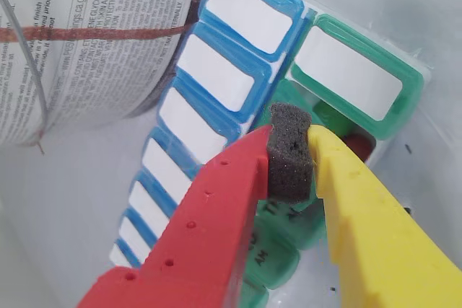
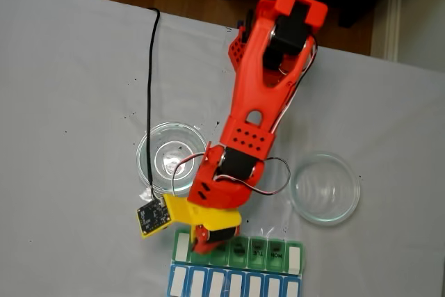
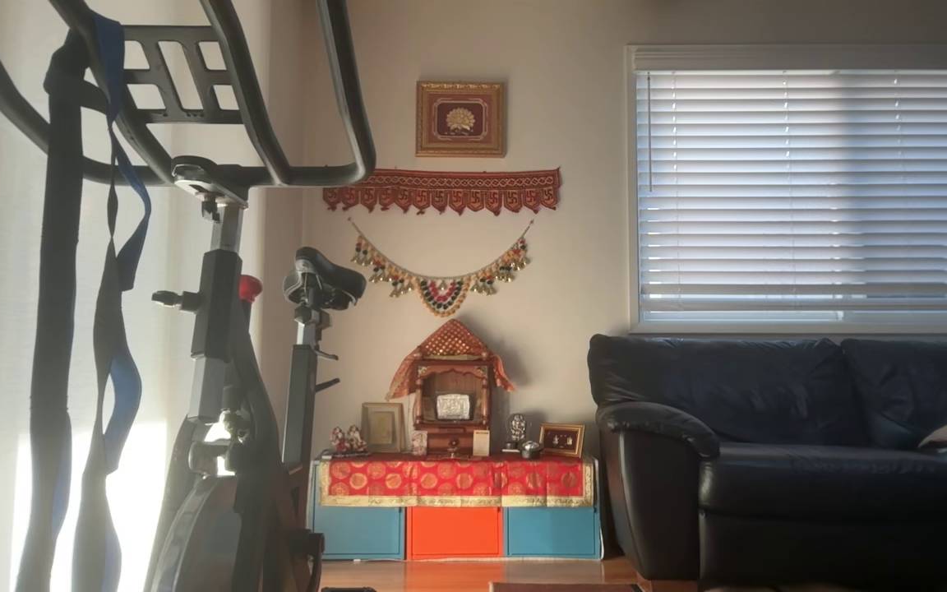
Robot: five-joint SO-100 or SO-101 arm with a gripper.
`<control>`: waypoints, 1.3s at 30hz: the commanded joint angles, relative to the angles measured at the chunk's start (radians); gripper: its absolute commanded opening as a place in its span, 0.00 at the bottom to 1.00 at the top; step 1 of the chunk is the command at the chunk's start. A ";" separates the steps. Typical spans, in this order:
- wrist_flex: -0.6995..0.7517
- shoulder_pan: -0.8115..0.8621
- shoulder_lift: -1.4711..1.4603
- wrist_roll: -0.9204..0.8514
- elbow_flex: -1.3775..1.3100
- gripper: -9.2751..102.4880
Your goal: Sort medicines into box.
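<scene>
Wrist view: the hand point(image 1: 292, 151) is hanging low over the end of the green-lidded box point(image 1: 354, 81), its red and yellow fingers close together around a dark foam pad point(image 1: 290, 151).

Whether a medicine is pinched there, I cannot tell; a dark red ball point(image 1: 359, 146) and a green one point(image 1: 333, 117) are lying in the open compartment next to the end one, just under the fingertips. In the fixed view the box point(image 2: 278, 252) is sitting at the worktop's point(image 2: 62, 102) near edge beside the blue-lidded row point(image 2: 236, 283), two clear dishes point(image 2: 170, 156) behind. Any release is probably best done squarely over the open cell, low, clear of the raised lid.
</scene>
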 commanded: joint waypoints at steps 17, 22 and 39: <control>0.084 -0.092 0.086 -0.064 -0.029 0.09; 0.104 -0.078 0.164 0.097 -0.110 0.09; 0.038 -0.031 0.014 0.153 -0.216 0.09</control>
